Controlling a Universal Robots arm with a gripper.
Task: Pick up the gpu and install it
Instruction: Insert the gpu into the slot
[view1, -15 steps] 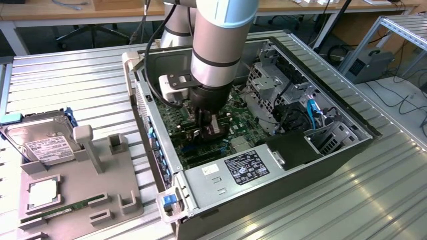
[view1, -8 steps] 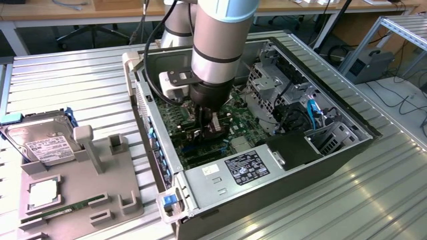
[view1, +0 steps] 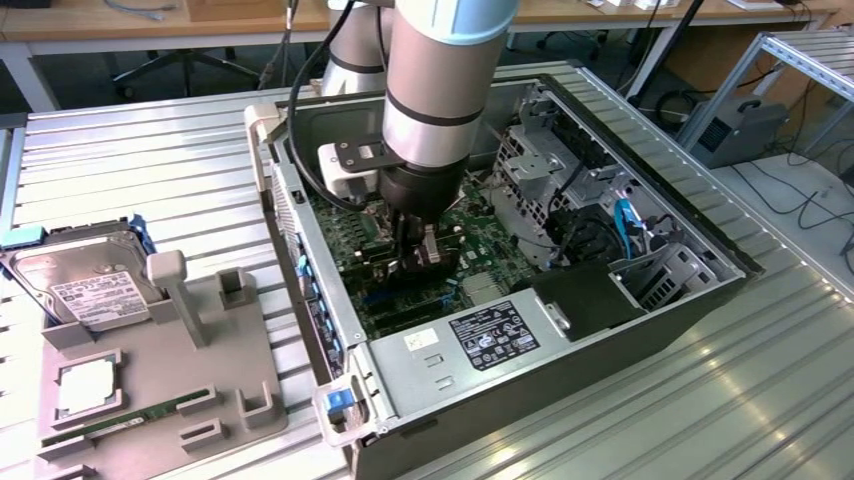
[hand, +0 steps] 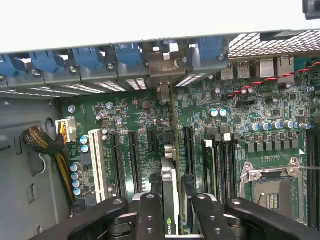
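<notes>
Inside the open computer case (view1: 694, 300), the gripper (hand: 172, 210) hangs low over the motherboard (hand: 240, 125), its fingers (hand: 150, 215) on either side of the gpu (hand: 169, 200). The card stands on edge in line with an expansion slot, its metal bracket (hand: 162, 67) up against the rear wall of the case. Whether the fingers press on the card or stand just clear of it, I cannot tell. Seating it well seems to call for a straight push along the slot, card upright, bracket tucked flush, no sideways lean. Off on the worktop (view1: 134, 160), a hard drive (view1: 87, 285) sits in its grey holder (view1: 174, 390).
</notes>
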